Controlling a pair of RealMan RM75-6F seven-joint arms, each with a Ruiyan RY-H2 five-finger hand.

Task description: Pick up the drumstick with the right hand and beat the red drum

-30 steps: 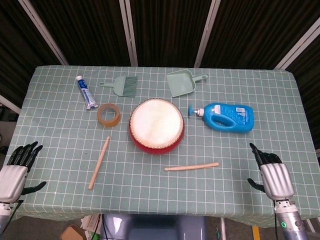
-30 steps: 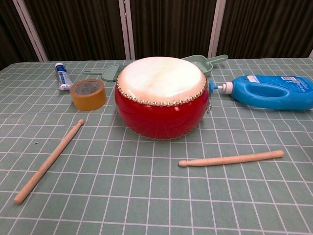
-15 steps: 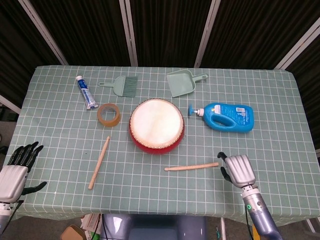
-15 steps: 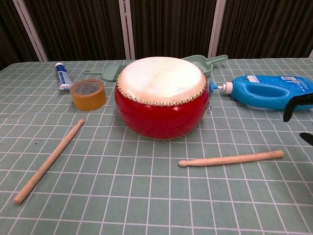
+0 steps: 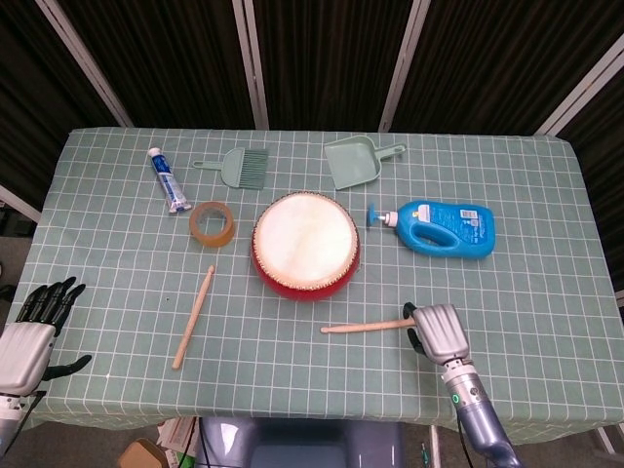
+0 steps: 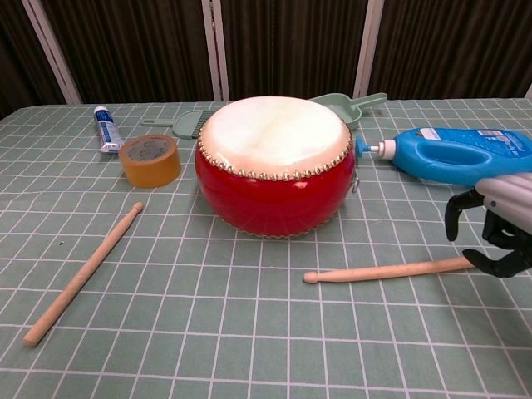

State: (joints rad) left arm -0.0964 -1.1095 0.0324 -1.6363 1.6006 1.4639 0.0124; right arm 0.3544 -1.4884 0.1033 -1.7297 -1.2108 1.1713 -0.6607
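Two drumsticks lie on the tabletop (image 5: 546, 292) near its front edge, one (image 5: 193, 317) front-left of the single red drum (image 5: 306, 244) at center, the other (image 5: 366, 327) front-right, its thick end under the right hand (image 5: 437, 330) with fingers (image 6: 453, 218) curled over it, ungripped, while the left hand (image 5: 29, 336) hovers spread off the front-left corner.

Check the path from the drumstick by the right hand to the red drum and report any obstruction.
Nothing visible blocks it. The right hand is at the thick end of the drumstick, and only bare tablecloth lies between that stick and the red drum.
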